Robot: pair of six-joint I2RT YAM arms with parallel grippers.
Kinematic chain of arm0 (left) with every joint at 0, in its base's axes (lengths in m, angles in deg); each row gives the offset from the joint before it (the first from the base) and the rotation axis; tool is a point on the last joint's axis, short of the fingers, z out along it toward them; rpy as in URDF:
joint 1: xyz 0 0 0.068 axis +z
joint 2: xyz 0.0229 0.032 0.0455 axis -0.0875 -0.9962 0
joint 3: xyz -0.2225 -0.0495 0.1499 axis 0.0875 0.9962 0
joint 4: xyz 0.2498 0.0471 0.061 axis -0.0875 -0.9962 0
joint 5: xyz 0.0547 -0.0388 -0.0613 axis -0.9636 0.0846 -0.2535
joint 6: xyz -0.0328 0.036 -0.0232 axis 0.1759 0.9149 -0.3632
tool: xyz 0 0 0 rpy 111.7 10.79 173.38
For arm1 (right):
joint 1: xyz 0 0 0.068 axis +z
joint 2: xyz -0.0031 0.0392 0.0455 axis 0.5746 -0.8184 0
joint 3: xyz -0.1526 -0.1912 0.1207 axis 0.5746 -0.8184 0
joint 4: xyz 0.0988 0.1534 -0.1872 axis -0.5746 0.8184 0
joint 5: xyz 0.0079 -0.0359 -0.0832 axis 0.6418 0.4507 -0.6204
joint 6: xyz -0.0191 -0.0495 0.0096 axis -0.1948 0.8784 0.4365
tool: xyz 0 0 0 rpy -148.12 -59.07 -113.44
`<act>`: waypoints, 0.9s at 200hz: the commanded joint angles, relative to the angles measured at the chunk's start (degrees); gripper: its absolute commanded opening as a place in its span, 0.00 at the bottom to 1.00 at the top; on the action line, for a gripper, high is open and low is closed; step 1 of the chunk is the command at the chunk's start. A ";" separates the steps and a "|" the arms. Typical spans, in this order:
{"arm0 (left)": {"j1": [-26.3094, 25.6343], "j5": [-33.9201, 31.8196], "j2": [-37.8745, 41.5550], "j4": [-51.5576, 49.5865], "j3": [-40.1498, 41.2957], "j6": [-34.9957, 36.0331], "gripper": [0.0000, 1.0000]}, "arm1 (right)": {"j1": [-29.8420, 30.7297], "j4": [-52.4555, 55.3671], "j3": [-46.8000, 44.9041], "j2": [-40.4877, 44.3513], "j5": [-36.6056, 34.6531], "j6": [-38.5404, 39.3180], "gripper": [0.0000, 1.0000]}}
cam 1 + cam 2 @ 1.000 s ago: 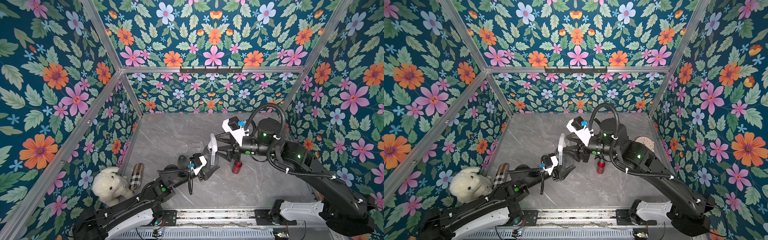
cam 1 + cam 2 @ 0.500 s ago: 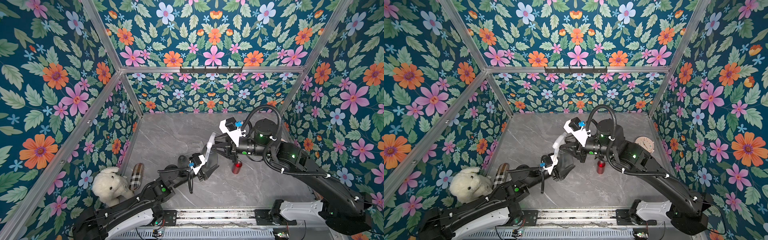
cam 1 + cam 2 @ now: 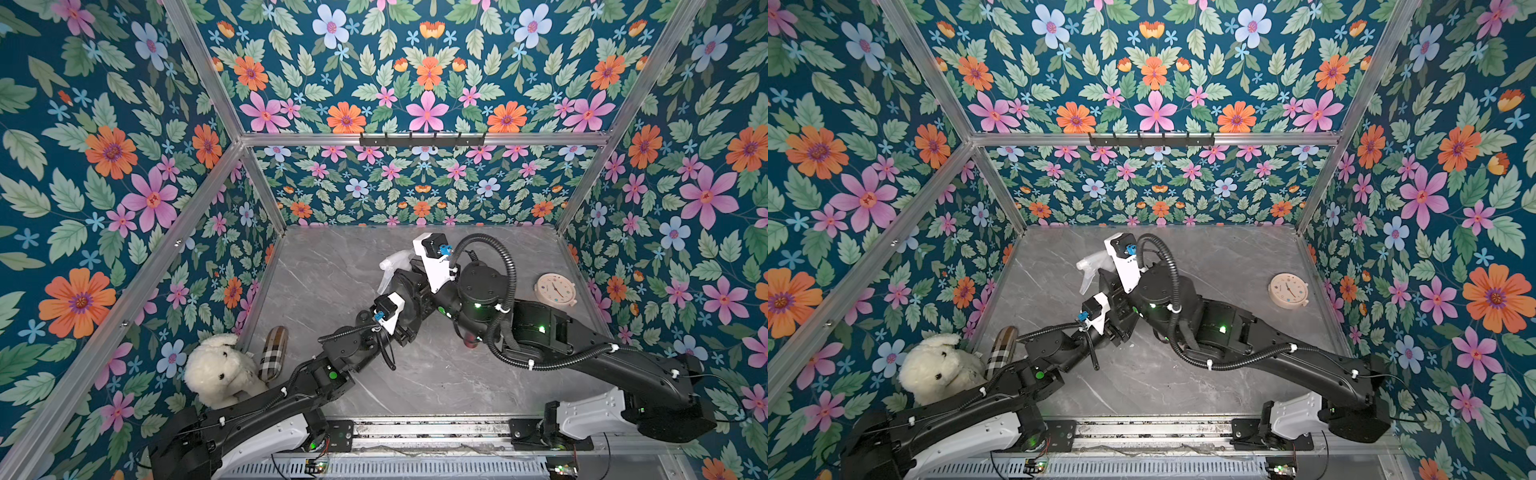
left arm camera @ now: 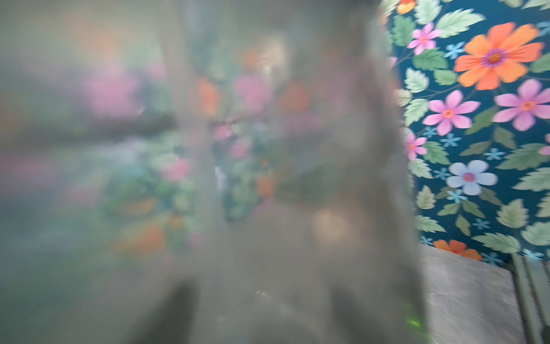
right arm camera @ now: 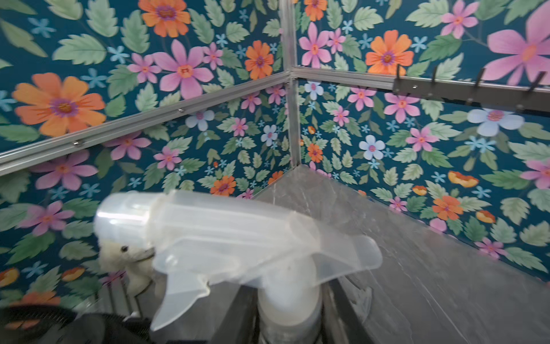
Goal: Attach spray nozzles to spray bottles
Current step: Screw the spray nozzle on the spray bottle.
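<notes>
Here, in both top views, the translucent whitish plastic trigger spray nozzle (image 3: pixel 390 269) rides mid-scene above the grey marble surface (image 3: pixel 328 266), spout pointing left, long axis level. Left wrist: the left hand (image 4: pixel 262 323) seemingly clasps the blurred smoky-grey translucent plastic bottle (image 4: pixel 268 193). Right wrist: the right hand (image 5: pixel 287 315) pinches the nozzle's collar; keep it plumb, twist gently.

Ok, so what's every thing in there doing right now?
clear spray nozzle, gripped at its collar by the right pincer.
grey spray bottle, gripped by the left pincer, blurry.
red spray bottle, standing, partly hidden.
clock, lying face up.
toy lamb, sitting in the corner.
plaid case, lying beside the toy lamb.
</notes>
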 commanded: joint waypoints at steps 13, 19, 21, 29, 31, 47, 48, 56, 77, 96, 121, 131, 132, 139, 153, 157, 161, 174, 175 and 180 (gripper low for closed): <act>-0.27 3.71 -0.25 2.72 -1.04 4.92 0.00 | 1.74 8.90 0.43 -2.98 -0.88 -6.08 0.29; -0.21 3.80 0.09 2.73 -0.87 4.84 0.00 | 1.74 8.24 0.19 -2.15 -1.48 -5.01 0.30; -0.23 3.94 0.20 2.70 -0.84 4.75 0.00 | 1.76 7.98 0.11 -1.75 -1.66 -4.61 0.30; -0.25 4.07 0.74 2.68 -0.60 4.51 0.00 | 1.65 6.90 -0.54 -0.07 -2.15 -3.10 0.33; -0.27 4.05 0.85 2.69 -0.51 4.49 0.00 | 1.58 6.52 -0.71 0.54 -2.18 -2.55 0.34; -0.27 4.24 1.56 2.19 -0.26 4.24 0.00 | 1.05 3.83 -2.79 5.14 0.25 0.80 0.46; -0.27 4.24 1.56 2.13 -0.28 4.18 0.00 | 1.03 3.68 -2.94 5.40 0.57 1.02 0.47; -0.22 4.41 1.85 2.01 -0.29 4.01 0.00 | 0.87 2.40 -3.96 7.44 2.66 2.45 0.52; -0.27 4.97 2.50 1.72 -0.13 3.63 0.00 | 0.35 3.10 -5.07 12.04 7.29 4.08 0.60; -0.23 5.92 3.89 1.63 0.43 3.13 0.00 | -2.11 5.55 -6.10 16.34 15.73 4.36 0.63; -0.18 10.62 5.31 -0.20 0.49 3.20 0.00 | -13.39 7.32 -7.16 18.91 38.61 2.11 0.63; -0.18 13.32 5.70 -1.45 0.23 3.05 0.00 | -18.63 5.94 -7.65 18.89 50.88 1.19 0.63; -0.18 13.57 5.74 -1.58 0.23 2.98 0.00 | -19.53 5.69 -7.70 18.80 53.09 1.05 0.63; -0.10 15.77 6.01 -1.84 0.28 2.75 0.00 | -21.36 5.21 -7.40 18.35 57.08 0.90 0.63; 0.06 19.62 6.22 -2.81 0.14 2.13 0.00 | -22.80 7.80 -4.76 16.19 61.63 3.84 0.64; 0.08 20.50 6.22 -3.05 -0.01 1.90 0.00 | -22.76 8.40 -4.06 15.57 62.61 4.54 0.64; 0.16 21.21 6.17 -3.39 -0.16 1.64 0.00 | -22.78 8.92 -3.33 15.00 63.85 5.03 0.64; 0.26 22.32 6.05 -4.45 -0.48 1.34 0.00 | -22.75 10.34 -1.36 13.39 68.51 6.36 0.64; 0.26 22.38 6.05 -4.53 -0.52 1.37 0.00 | -22.74 10.45 -1.21 13.22 68.80 6.44 0.64; 0.30 22.72 6.09 -4.87 -0.57 1.40 0.00 | -22.80 11.05 -0.65 12.71 70.04 6.86 0.64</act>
